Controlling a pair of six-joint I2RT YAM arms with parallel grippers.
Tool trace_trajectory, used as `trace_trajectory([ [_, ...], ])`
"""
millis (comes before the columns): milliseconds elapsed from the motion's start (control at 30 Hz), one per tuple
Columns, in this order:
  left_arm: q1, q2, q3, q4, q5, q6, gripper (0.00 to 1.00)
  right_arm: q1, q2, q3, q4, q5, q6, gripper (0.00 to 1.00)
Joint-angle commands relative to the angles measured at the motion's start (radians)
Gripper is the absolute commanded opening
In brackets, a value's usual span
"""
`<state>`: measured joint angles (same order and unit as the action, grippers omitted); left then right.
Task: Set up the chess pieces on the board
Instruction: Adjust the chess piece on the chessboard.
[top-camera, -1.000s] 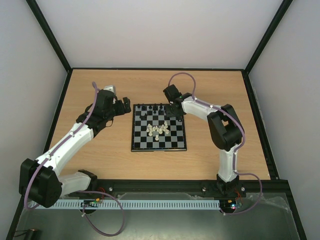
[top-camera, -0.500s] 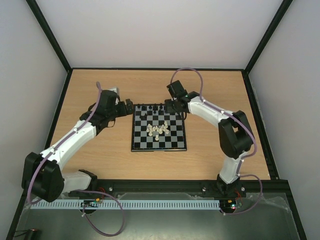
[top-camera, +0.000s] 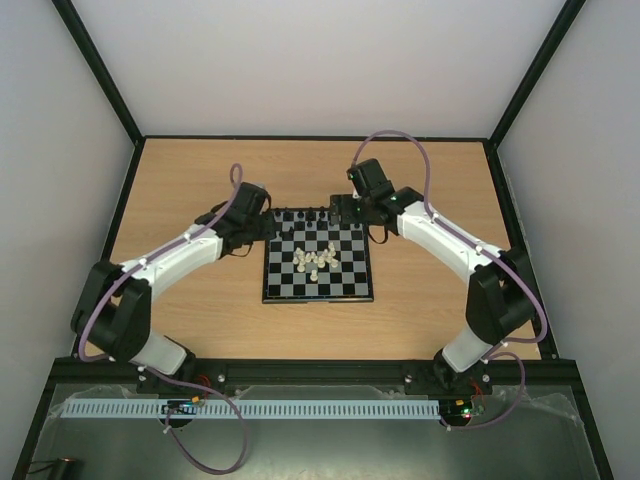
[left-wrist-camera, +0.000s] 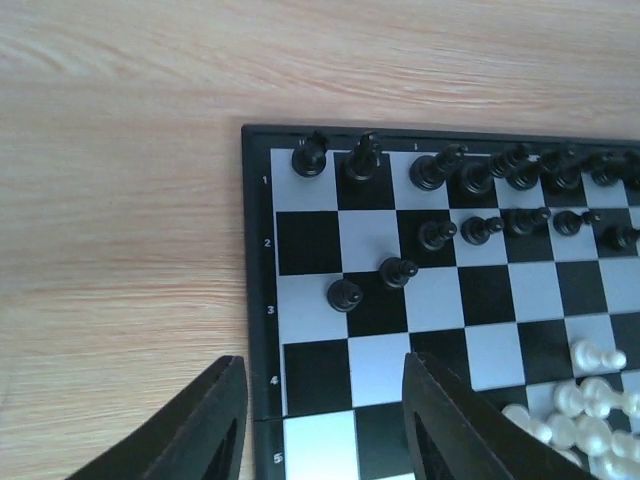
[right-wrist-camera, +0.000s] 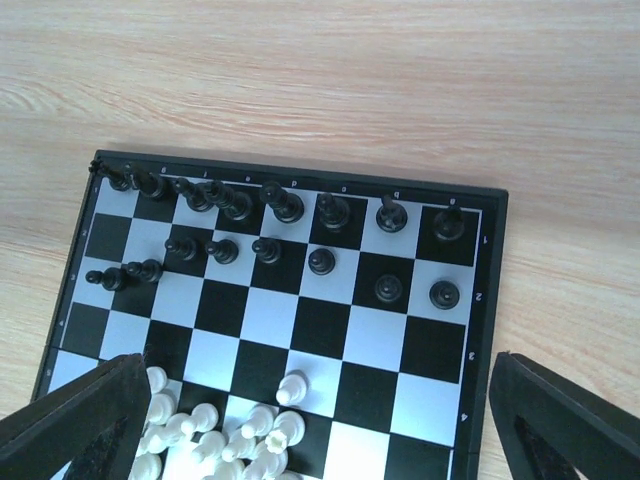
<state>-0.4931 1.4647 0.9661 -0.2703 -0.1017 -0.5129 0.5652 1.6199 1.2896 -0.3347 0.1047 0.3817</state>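
The board (top-camera: 300, 288) lies mid-table. Black chess pieces (right-wrist-camera: 285, 206) stand along its far two rows, and two black pawns (left-wrist-camera: 345, 294) sit one row nearer in the left wrist view. Cream-white chess pieces (right-wrist-camera: 215, 432) lie heaped near the centre, with one white pawn (right-wrist-camera: 292, 387) apart from them. My left gripper (left-wrist-camera: 325, 425) hovers over the board's left edge (left-wrist-camera: 255, 250), its jaws apart and nothing between them. My right gripper (right-wrist-camera: 320, 430) is above the board's far right part, wide open and empty, its fingers (right-wrist-camera: 85, 425) clear of the white heap.
The board rests on a wooden table (top-camera: 200, 180) framed by black rails (top-camera: 120, 215) and white walls. Bare wood surrounds the board on every side. Both arm bases sit at the near edge (top-camera: 320, 372).
My left arm has swung right to the board's far left corner and its jaws have narrowed. My right gripper has opened wide and pulled back a little from the far rows.
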Motion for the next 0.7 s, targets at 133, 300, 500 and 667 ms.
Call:
trace_trajectory([
  [133, -0.046, 0.149, 0.089, -0.009, -0.013, -0.006, 0.39, 0.006, -0.026, -0.040, -0.019, -0.064, 0.005, 0.82],
  [300, -0.058, 0.218, 0.123, -0.011, -0.031, 0.000, 0.30, 0.006, -0.029, -0.044, -0.015, -0.074, 0.005, 0.77],
  [500, -0.083, 0.288, 0.162, -0.027, -0.096, 0.005, 0.30, 0.006, -0.021, -0.046, -0.011, -0.078, 0.005, 0.75],
  [667, -0.083, 0.338, 0.184, -0.035, -0.135, 0.009, 0.29, 0.006, -0.010, -0.047, -0.006, -0.086, 0.005, 0.72],
])
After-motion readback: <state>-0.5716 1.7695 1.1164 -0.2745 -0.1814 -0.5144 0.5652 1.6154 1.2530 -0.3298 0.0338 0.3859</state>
